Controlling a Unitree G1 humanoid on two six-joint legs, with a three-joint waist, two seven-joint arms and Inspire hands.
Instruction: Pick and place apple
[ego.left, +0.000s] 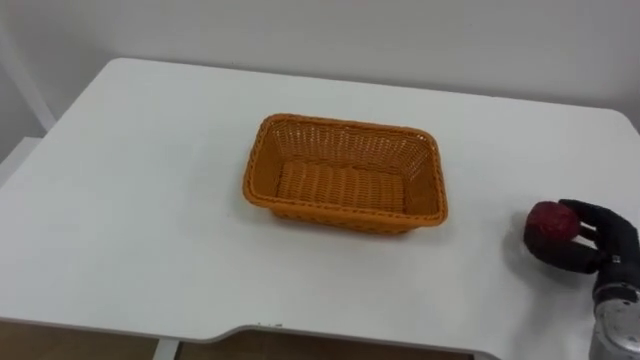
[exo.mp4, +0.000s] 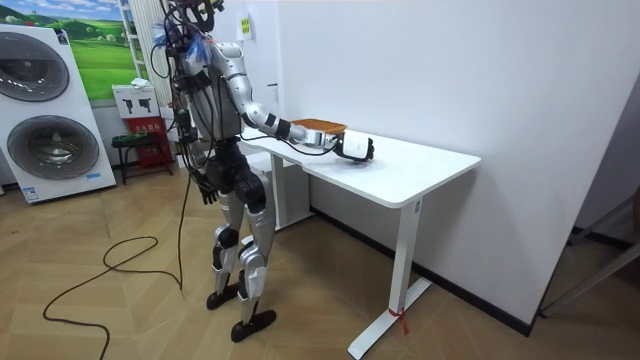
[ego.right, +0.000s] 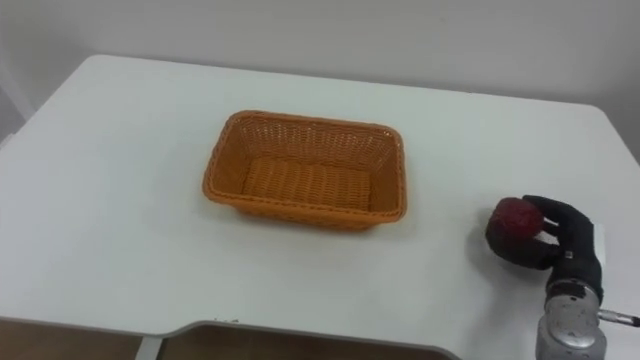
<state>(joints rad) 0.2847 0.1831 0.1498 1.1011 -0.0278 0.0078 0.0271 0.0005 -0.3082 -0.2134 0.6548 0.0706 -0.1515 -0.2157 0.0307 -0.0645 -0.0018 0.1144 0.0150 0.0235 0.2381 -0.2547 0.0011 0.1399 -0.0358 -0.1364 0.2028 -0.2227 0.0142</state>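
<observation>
One white bench (ego.left: 140, 200) carries one orange wicker basket (ego.left: 345, 125) and one red apple (ego.left: 550, 228). Two robot hands can be counted: one right hand (ego.left: 600, 240) at the apple, and one left hand (exo.mp4: 208, 192) down by the robot's hip in the room view. Two round washing machine doors (exo.mp4: 62, 147), one above the other, are at the room view's left.

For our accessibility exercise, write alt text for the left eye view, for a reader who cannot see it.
The right robot hand grips a red apple near the right edge of a white table. An empty orange basket sits in the middle.
</observation>
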